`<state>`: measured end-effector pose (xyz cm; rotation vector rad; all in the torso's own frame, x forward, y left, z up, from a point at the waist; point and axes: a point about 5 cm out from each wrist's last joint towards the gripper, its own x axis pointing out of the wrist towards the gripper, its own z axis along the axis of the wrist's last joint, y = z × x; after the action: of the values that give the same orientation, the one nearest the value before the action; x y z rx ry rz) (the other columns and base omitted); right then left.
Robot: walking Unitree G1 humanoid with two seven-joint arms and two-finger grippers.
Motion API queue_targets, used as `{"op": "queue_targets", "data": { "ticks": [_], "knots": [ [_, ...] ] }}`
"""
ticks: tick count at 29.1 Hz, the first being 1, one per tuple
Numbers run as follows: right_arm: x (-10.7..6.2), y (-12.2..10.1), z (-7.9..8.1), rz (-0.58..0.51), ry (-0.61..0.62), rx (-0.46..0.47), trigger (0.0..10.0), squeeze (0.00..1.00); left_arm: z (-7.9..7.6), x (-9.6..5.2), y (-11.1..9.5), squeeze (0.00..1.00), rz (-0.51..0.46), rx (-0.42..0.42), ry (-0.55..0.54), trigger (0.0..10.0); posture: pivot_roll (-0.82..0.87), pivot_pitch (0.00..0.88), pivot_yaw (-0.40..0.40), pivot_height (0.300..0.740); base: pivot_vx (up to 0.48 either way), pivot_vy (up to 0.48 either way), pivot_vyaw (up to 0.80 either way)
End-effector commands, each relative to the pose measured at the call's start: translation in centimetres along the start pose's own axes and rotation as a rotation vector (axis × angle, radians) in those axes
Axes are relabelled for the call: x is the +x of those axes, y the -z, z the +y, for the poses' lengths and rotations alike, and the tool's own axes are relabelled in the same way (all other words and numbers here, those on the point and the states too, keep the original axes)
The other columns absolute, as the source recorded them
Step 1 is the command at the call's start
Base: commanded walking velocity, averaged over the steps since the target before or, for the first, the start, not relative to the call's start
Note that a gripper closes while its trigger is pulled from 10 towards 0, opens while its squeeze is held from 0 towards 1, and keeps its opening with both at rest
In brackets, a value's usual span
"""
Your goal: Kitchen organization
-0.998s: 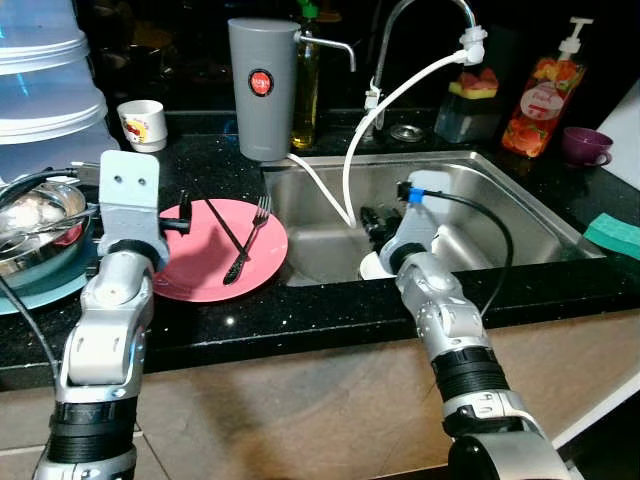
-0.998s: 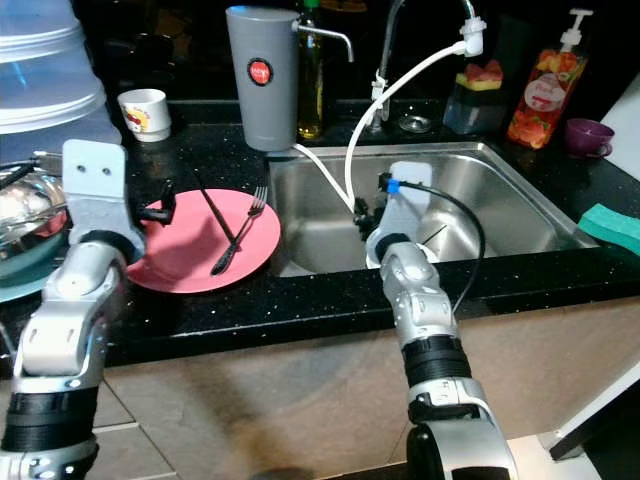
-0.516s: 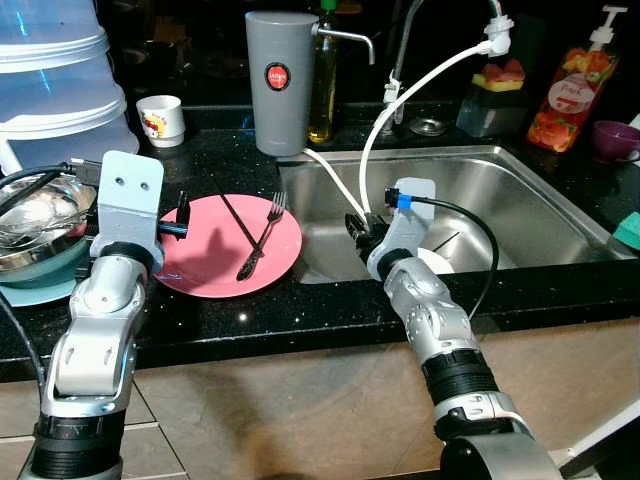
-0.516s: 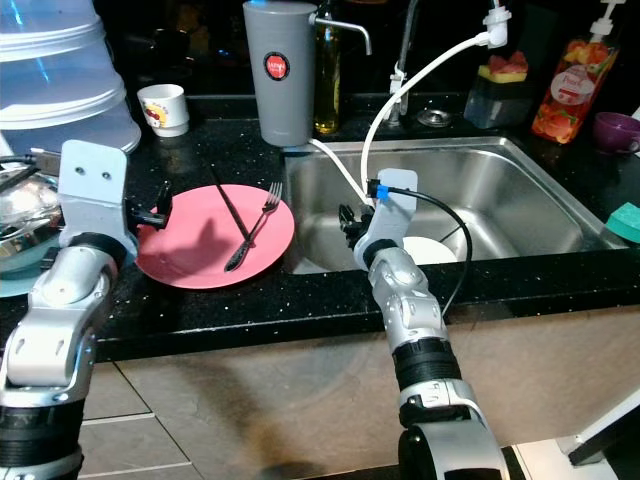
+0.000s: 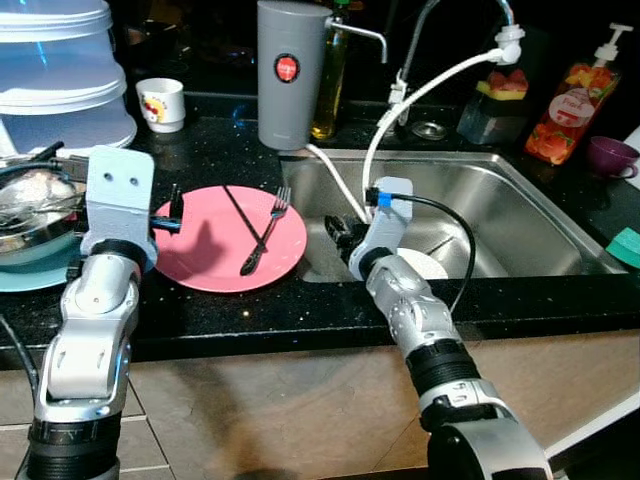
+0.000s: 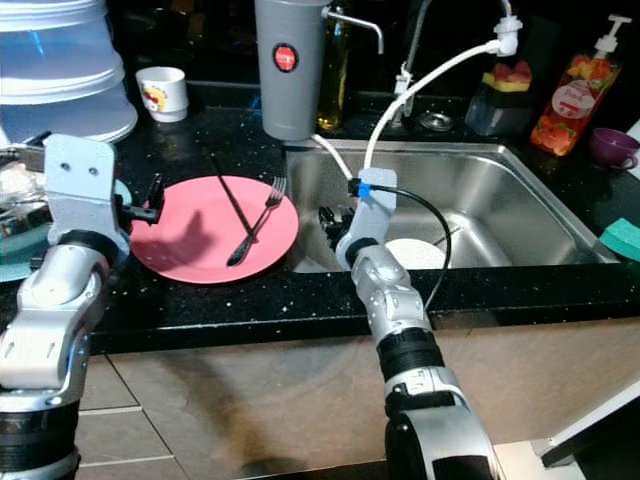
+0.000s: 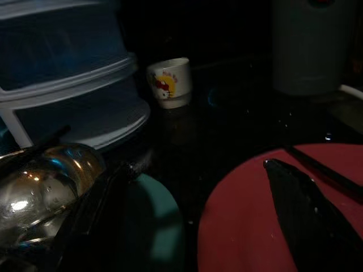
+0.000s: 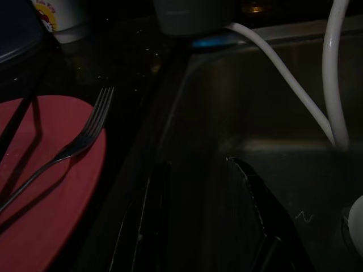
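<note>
A pink plate lies on the black counter left of the sink, with a dark fork and a black chopstick on it. My left gripper hovers at the plate's left edge, open, with nothing between its fingers. My right gripper hangs inside the sink by its left wall, open and empty; its fingers point nearly level. A white plate lies in the sink just right of that wrist.
A grey canister, an oil bottle and the faucet with a white hose stand behind the sink. A steel bowl sits on a teal plate at far left, beside stacked clear containers and a small cup. A soap bottle, purple cup and teal sponge sit right.
The whole view has shifted as the camera moved. My right gripper has moved left inside the sink, away from the white plate toward the left wall. The left gripper stays by the pink plate.
</note>
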<state>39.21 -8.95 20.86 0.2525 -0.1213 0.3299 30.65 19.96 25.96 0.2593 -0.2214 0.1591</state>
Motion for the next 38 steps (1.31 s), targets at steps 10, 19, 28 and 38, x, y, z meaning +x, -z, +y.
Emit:
{"op": "queue_targets", "data": {
  "ticks": [10,19,28,38],
  "knots": [
    [-0.7,1.5,-1.3,0.045,0.061,0.038,10.0,0.00,-1.5,0.1,0.5,0.00,0.041,-0.047,0.105,10.0,0.21,0.110,-0.036,0.740,0.000,0.000,0.00],
    [-1.2,-0.4,-2.0,-0.111,0.125,-0.063,10.0,0.00,-2.3,0.1,0.6,0.00,0.036,-0.147,0.145,10.0,0.21,0.115,-0.020,0.740,0.000,0.000,0.00],
    [-1.8,-3.0,-3.9,-0.280,0.232,-0.092,10.0,0.00,-4.9,-1.4,1.0,0.00,0.054,-0.285,0.408,10.0,0.19,0.092,-0.050,0.740,0.000,0.000,0.00],
    [-2.0,-1.9,-3.5,-0.222,0.168,-0.051,10.0,0.00,-2.4,-2.2,2.8,0.00,0.129,-0.054,0.239,10.0,0.17,0.066,-0.079,0.740,0.000,0.000,0.00]
  ]
}}
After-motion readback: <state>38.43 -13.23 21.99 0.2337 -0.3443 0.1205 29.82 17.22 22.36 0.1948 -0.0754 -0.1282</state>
